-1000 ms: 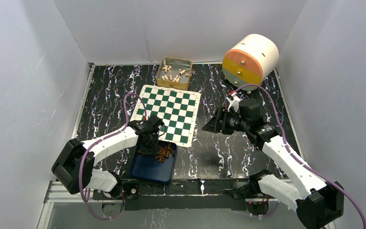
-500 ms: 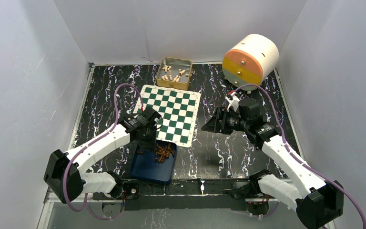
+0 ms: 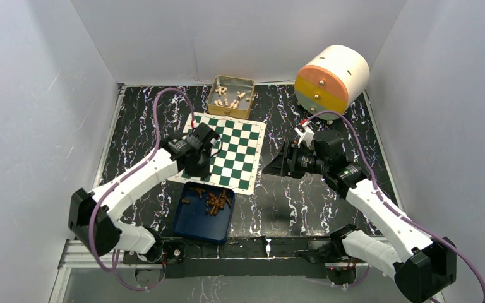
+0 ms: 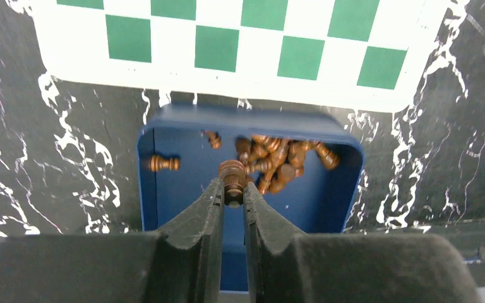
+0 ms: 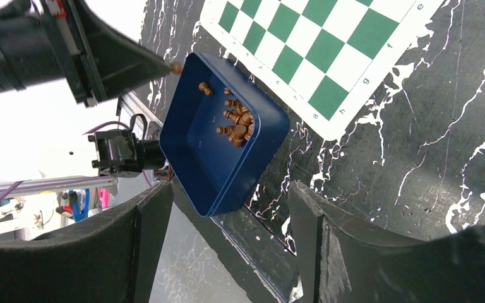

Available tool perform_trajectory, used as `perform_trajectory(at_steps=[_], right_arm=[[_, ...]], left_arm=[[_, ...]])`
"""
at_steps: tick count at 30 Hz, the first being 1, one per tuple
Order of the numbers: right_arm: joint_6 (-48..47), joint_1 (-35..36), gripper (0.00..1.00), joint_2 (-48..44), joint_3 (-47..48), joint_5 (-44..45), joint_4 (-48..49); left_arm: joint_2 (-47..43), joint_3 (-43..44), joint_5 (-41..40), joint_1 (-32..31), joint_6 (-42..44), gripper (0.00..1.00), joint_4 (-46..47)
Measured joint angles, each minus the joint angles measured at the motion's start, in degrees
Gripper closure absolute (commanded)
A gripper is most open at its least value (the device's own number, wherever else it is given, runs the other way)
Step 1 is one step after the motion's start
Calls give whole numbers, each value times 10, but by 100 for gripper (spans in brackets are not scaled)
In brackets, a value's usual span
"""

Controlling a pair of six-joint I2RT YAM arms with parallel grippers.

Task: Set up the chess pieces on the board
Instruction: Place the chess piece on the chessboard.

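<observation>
My left gripper is shut on one dark-brown chess piece, pinched upright between the fingertips. It hangs above the blue tray's far edge, close to the board's near-left corner. Several more brown chess pieces lie heaped in the tray's far right part, and one lies alone at its left. The green-and-white board lies flat with no pieces on it. My right gripper hovers open beside the board's right edge, holding nothing.
The blue tray sits just in front of the board, near the table's front edge. A gold tin of cream pieces stands behind the board. A white, orange and yellow drum rests at the back right. White walls enclose the table.
My left gripper has lifted out of the tray with a brown piece and moved away toward the board's near-left corner. The right arm has barely moved.
</observation>
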Motion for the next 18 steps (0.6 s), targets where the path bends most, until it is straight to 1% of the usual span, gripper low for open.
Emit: perform_trajectory(at_steps=[4,6,12,15,18], right_arm=[[-8,0,13,-9,0,3,-11],[-17,1,3,-10,1,5,-23],[-46,2,1,-17,17,26,-74],[-59,2,1,-26,27,43,-93],[-65,2,1,-33,30,59,-105]], left_arm=[[62,61,-9,30,29,94,6],[86,82,2,68,43,94,9],[149,157,30,207,82,94,27],[194,199,41,260,92,94,47],[265,262,57,305,97,95,64]])
